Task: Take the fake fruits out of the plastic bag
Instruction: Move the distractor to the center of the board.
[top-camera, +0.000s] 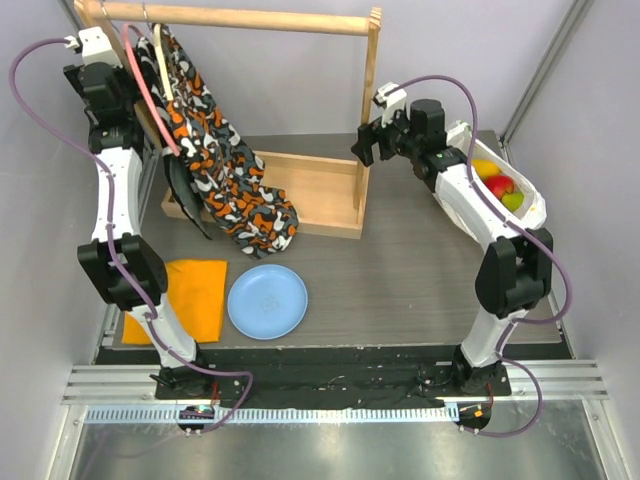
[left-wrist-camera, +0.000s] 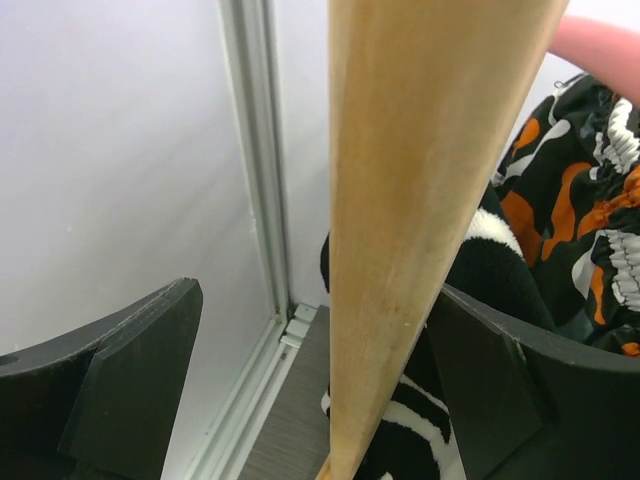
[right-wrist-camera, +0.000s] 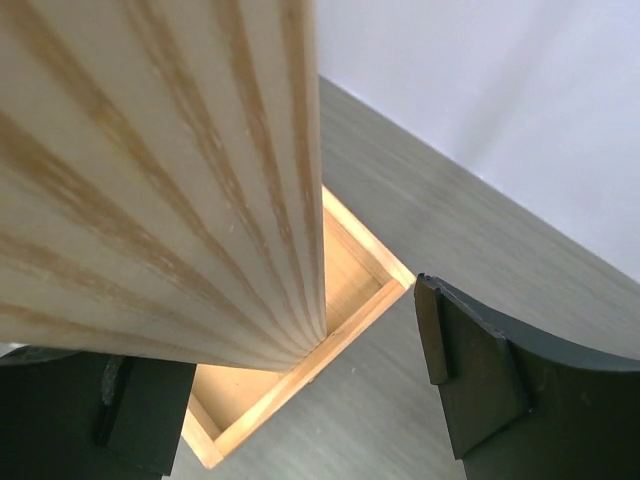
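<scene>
Plastic bag (top-camera: 534, 203): far right bench (top-camera: 400, 285) edge, containing fake fruits (top-camera: 499, 185), with yellow, red and green visible.
Left end effector (left-wrist-camera: 315, 300): released, astride the left post of the wooden rack (top-camera: 240, 18).
Right end effector (right-wrist-camera: 290, 350): released, beside its right post.
Blue plate (top-camera: 267, 300): beside orange cloth (top-camera: 195, 295).

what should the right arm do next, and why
Probably draw the right end effector back from the light wooden rack post and toward the crinkly white translucent plastic bag at the table's right edge. Its jaws stand open beside the post, holding nothing, while the glossy plastic fake fruits still lie inside the bag.
</scene>
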